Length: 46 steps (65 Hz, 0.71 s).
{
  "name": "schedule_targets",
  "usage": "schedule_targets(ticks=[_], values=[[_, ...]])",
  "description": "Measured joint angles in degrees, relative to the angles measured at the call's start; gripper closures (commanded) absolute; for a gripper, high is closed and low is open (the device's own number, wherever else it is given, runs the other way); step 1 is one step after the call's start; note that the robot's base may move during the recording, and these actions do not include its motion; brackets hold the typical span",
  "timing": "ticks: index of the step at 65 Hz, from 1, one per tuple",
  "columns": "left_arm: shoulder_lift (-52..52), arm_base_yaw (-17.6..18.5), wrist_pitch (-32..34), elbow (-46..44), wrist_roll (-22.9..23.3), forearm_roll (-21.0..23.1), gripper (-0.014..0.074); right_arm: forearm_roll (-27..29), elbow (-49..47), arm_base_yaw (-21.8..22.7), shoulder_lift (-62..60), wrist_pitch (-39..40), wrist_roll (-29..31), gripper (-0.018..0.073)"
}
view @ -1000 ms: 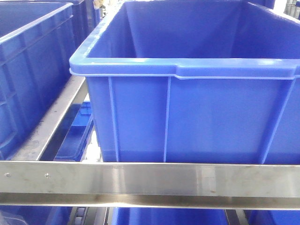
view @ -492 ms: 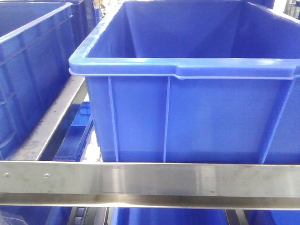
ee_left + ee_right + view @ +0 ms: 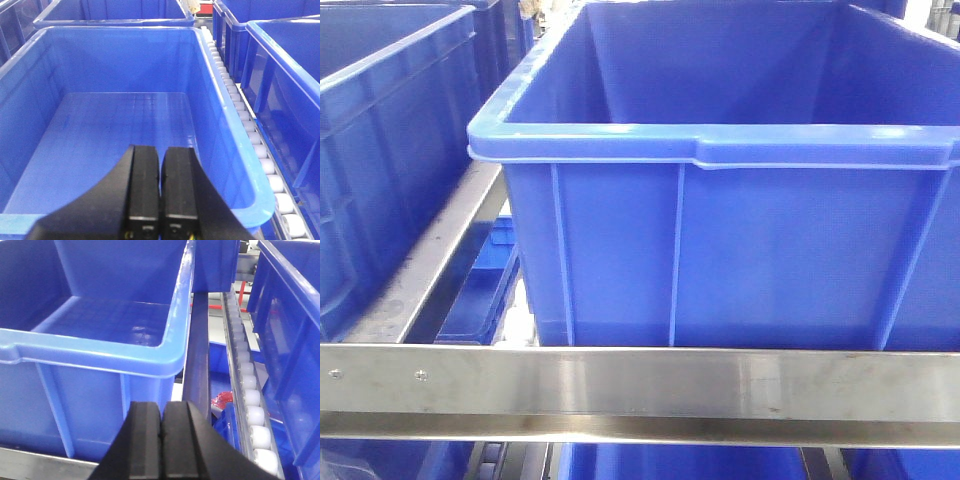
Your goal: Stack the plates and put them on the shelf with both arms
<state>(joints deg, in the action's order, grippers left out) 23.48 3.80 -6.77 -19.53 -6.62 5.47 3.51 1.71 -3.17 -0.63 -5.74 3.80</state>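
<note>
No plates show in any view; they are hidden or out of view. My left gripper [image 3: 160, 150] is shut and empty, held above the near end of a large empty blue bin [image 3: 235, 145]. My right gripper [image 3: 162, 407] is shut and empty, in front of the near right corner of a blue bin [image 3: 165, 347]. The front view shows neither gripper, only the same kind of blue bin [image 3: 720, 145] on a steel shelf rail [image 3: 640, 385].
More blue bins stand around: one at the left [image 3: 380, 150], one behind [image 3: 115, 15] and two at the right [image 3: 280, 75]. White roller tracks [image 3: 250, 130] [image 3: 250, 405] run between bins. A red item [image 3: 220, 401] lies low beside the rollers.
</note>
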Motion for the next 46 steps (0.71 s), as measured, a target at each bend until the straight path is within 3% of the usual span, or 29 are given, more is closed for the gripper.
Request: schedule_targets(ticks=[31, 46], values=[[0.0, 0.0, 0.0, 0.0, 0.0, 0.0, 0.0514, 0.0, 0.0, 0.0, 0.0, 0.0, -0.1, 0.0511], [-5.4, -0.8, 4.7, 4.6, 0.0, -1.7, 0.0514, 0.0, 0.0, 0.0, 0.0, 0.0, -0.1, 0.0511]])
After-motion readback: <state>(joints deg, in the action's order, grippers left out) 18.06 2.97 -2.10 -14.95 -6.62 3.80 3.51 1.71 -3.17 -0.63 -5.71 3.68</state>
